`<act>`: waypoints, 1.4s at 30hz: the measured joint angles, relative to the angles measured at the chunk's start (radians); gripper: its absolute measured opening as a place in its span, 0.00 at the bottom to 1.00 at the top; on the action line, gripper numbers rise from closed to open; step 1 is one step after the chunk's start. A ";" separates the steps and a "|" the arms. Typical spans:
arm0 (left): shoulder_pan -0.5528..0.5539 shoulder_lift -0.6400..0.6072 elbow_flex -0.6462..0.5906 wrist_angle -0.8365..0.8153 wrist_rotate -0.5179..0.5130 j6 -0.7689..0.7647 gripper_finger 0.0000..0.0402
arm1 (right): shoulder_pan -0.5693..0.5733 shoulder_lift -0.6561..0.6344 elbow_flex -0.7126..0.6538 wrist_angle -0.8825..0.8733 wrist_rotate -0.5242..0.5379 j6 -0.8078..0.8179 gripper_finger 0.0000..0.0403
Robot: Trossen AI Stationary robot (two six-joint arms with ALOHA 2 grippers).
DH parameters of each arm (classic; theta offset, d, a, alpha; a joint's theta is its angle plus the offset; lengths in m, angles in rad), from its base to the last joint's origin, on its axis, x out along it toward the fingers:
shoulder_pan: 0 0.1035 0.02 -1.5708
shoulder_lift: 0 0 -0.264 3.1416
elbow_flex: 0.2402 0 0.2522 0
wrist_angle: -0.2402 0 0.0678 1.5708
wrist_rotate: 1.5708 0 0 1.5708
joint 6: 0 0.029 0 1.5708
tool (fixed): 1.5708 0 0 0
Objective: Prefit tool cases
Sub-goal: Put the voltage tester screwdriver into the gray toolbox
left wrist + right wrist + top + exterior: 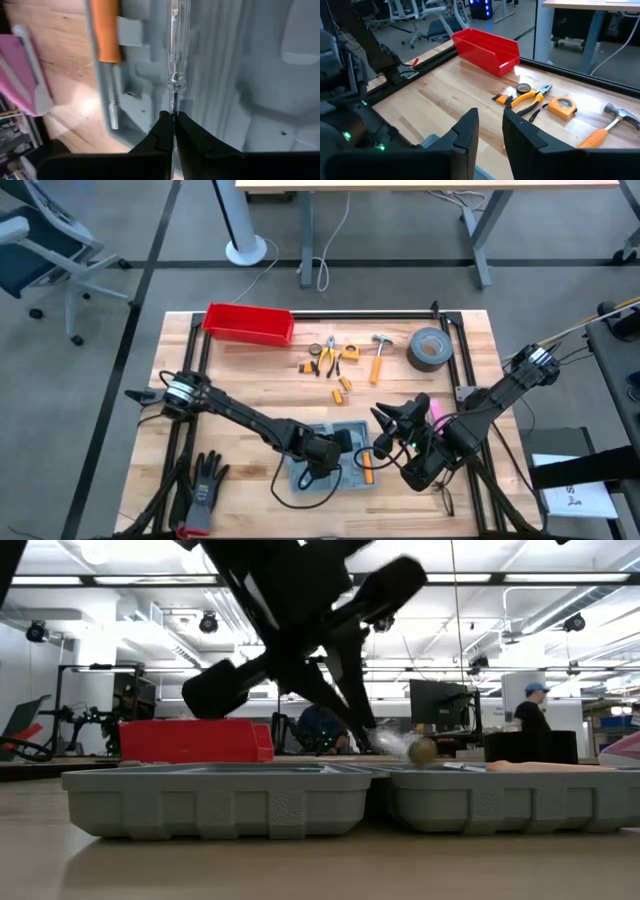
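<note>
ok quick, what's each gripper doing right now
left gripper: shut on the clear-handled slim screwdriver over the open grey plastic case
right gripper: open, holding nothing

Left pincer (173, 131) hiding clear tool's (174, 60) tip, tool case (260, 75) cut off — blurred arms.

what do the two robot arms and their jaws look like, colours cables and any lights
Both arms are dark, near-black jointed links with silver rings at the upper joints and thin black cables looping off them. The left gripper has matte black angular fingers tapering toward the tips. The right gripper has broader, flat black fingers with squared tips. Small green lights glow on the dark housing seen in the right wrist view.
</note>
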 joint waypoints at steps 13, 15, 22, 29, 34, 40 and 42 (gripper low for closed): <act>-0.010 0.009 -0.004 -0.006 0.001 0.032 0.01 | 0.000 0.000 0.000 0.001 -0.001 -0.003 0.13; -0.014 0.009 -0.004 -0.004 0.001 0.033 0.01 | 0.000 0.000 0.000 0.001 -0.001 -0.003 0.12; -0.034 0.009 -0.004 -0.010 0.001 0.051 0.01 | 0.000 0.000 0.000 0.002 -0.001 -0.007 0.14; -0.040 0.009 -0.004 -0.026 0.002 0.082 0.01 | 0.000 0.001 0.000 0.004 -0.001 -0.007 0.17; -0.039 0.009 -0.004 -0.031 0.002 0.087 0.04 | 0.000 0.001 -0.001 0.005 -0.001 -0.009 0.17; -0.039 0.009 -0.004 -0.032 0.002 0.086 0.15 | 0.000 0.001 -0.001 0.005 -0.001 -0.012 0.14; -0.039 0.009 -0.004 -0.031 0.002 0.086 0.20 | 0.000 0.001 -0.001 0.005 -0.001 -0.012 0.13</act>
